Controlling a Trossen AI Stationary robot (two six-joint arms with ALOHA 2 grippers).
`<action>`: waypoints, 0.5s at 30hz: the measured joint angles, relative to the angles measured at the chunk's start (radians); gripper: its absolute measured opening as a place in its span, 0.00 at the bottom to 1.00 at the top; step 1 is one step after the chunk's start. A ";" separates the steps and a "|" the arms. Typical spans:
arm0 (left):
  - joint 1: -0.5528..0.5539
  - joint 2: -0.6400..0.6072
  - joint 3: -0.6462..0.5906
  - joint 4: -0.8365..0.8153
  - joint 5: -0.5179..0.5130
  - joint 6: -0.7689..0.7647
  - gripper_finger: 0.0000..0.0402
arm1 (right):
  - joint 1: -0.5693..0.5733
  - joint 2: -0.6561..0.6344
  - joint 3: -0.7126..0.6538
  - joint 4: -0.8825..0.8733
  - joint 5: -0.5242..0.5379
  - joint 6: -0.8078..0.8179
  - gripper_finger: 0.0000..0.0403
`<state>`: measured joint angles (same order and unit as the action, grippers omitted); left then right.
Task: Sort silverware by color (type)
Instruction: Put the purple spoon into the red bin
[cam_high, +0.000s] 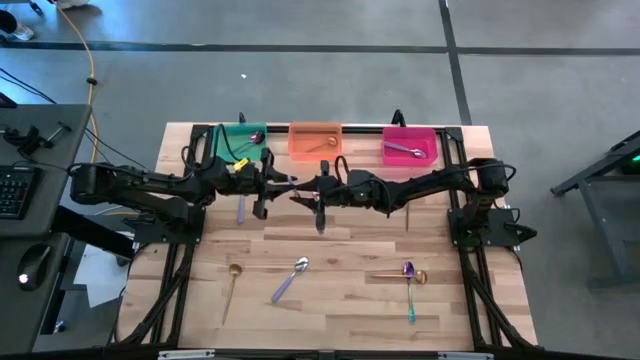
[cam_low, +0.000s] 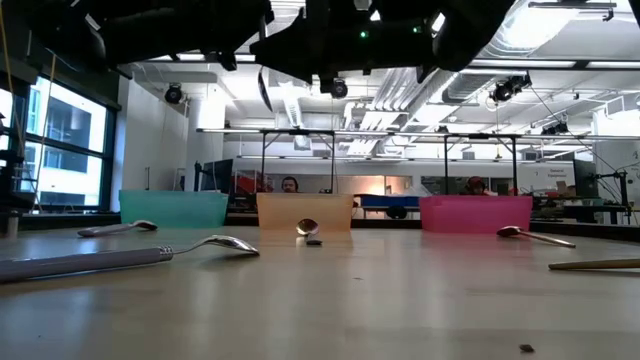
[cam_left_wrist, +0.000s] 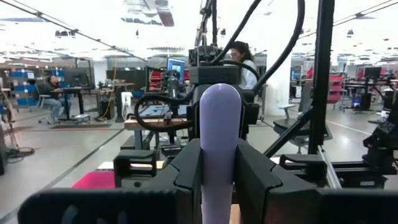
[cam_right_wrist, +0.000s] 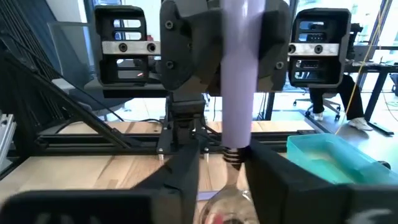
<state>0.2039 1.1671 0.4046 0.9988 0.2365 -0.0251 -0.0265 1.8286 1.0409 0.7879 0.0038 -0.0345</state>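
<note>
Both arms meet above the table's middle, in front of the bins. One spoon with a lavender handle (cam_left_wrist: 219, 124) and a silver bowl (cam_right_wrist: 224, 210) is between them, seen in the high view as spoon (cam_high: 292, 183). My left gripper (cam_left_wrist: 217, 171) is shut on its handle, also seen as my left gripper (cam_high: 272, 184). My right gripper (cam_right_wrist: 230, 186) is open; its fingers stand on either side of the spoon's neck (cam_right_wrist: 233, 155), and it shows as my right gripper (cam_high: 318, 188). The green bin (cam_high: 228, 140), orange bin (cam_high: 305, 132) and pink bin (cam_high: 425, 135) each hold a utensil. My left gripper pinches the lavender handle (cam_left_wrist: 219, 155) between its two fingers, well below the rounded free end (cam_left_wrist: 219, 93), which sticks out past them. The spoon is lifted clear of the table. My right gripper's fingers (cam_right_wrist: 273, 180) flank the neck and bowl; whether they touch I cannot tell.
Loose on the table lie a gold spoon (cam_high: 231, 284), a lavender-handled spoon (cam_high: 290, 278), a teal-handled iridescent spoon (cam_high: 410, 292) crossing a gold one (cam_high: 392, 277), and one lavender-handled piece (cam_high: 240, 208) (cam_high: 320, 222) under the arms. People sit in the room beyond.
</note>
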 joint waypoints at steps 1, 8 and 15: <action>-0.004 0.000 0.000 -0.001 0.001 0.000 0.13 | 0.000 0.000 0.000 -0.001 0.002 0.000 0.21; -0.025 0.005 0.000 -0.006 0.015 -0.006 0.13 | 0.014 0.000 0.000 -0.020 0.000 0.012 0.04; -0.024 0.005 0.000 -0.004 0.010 -0.066 0.37 | 0.021 -0.001 0.001 -0.042 -0.006 0.081 0.02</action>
<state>0.1799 1.1717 0.4046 0.9947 0.2463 -0.0913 -0.0051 1.8272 1.0416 0.7462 -0.0025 0.0460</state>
